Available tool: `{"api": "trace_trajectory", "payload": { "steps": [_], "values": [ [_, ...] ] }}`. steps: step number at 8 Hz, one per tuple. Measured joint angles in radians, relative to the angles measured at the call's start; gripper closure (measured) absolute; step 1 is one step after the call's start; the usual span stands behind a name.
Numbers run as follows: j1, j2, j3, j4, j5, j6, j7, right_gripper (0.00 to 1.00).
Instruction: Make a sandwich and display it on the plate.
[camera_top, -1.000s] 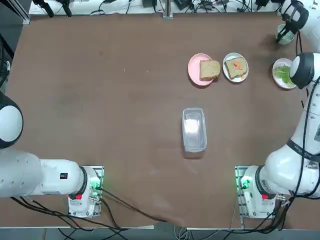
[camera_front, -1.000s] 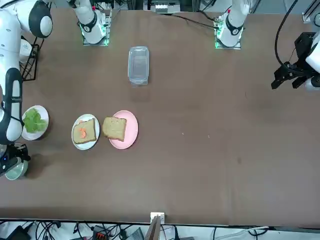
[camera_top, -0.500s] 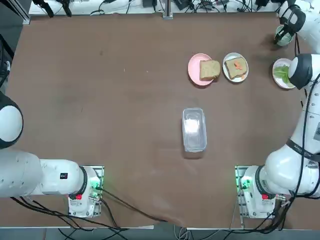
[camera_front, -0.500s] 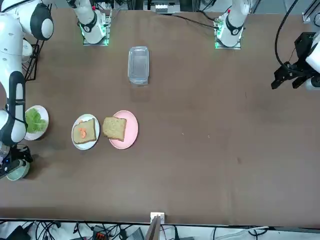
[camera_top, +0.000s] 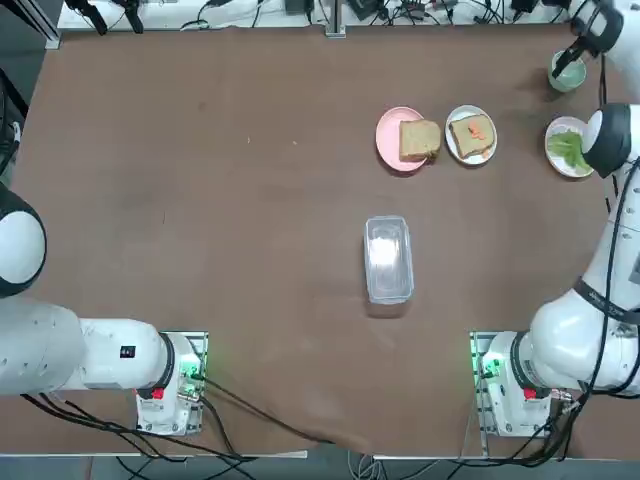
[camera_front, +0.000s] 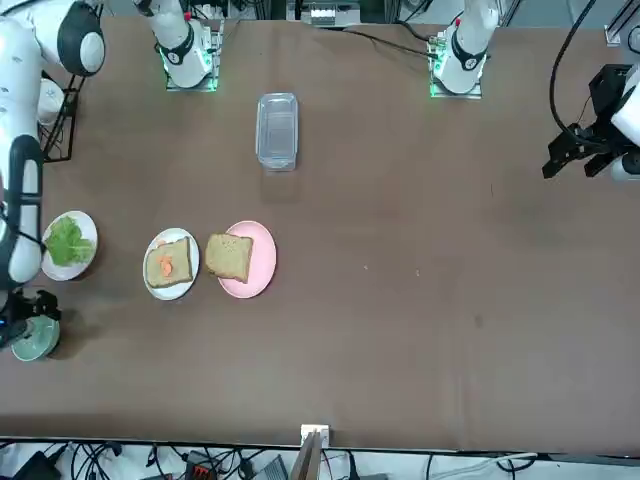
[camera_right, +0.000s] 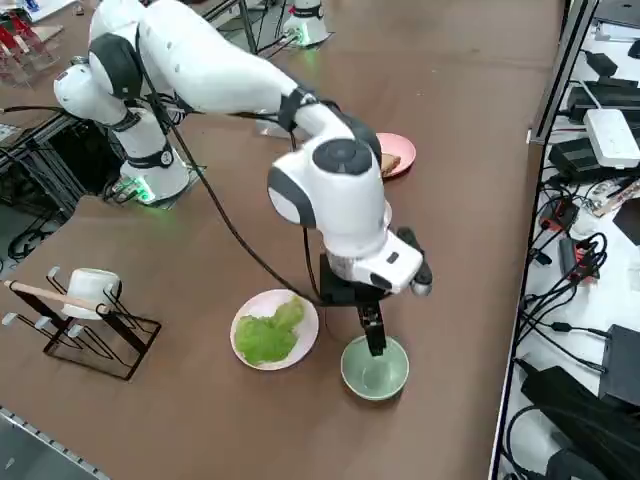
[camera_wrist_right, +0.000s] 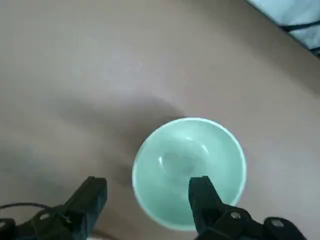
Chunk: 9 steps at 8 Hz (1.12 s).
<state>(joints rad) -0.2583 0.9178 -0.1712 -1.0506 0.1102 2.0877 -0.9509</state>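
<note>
Right tool (camera_wrist_right: 147, 192) hangs over the pale-green cup (camera_wrist_right: 189, 172), fingers spread and holding nothing. Bread slice (camera_top: 472, 133) lies on the white plate (camera_top: 452, 148); lettuce (camera_right: 266, 335) on a separate plate.

In the top view the right arm covers part of the lettuce plate (camera_top: 567, 146); the orange topping (camera_top: 477, 129) stays unidentifiable.

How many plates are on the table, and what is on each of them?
3. The pink plate holds a bread slice; the white plate beside it holds bread with something orange; another white plate, near the right arm, holds lettuce.
</note>
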Motion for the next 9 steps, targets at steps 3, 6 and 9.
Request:
{"api": "trace_trajectory", "payload": {
  "steps": [3, 6, 9],
  "values": [
    [-0.020, -0.189, -0.008, -0.151, 0.000, -0.170, -0.010, 0.01],
    [-0.042, -0.377, -0.044, -0.558, 0.000, 0.022, -0.009, 0.03],
    [-0.042, -0.463, -0.082, -0.799, 0.000, 0.179, 0.015, 0.07]
  ]
}}
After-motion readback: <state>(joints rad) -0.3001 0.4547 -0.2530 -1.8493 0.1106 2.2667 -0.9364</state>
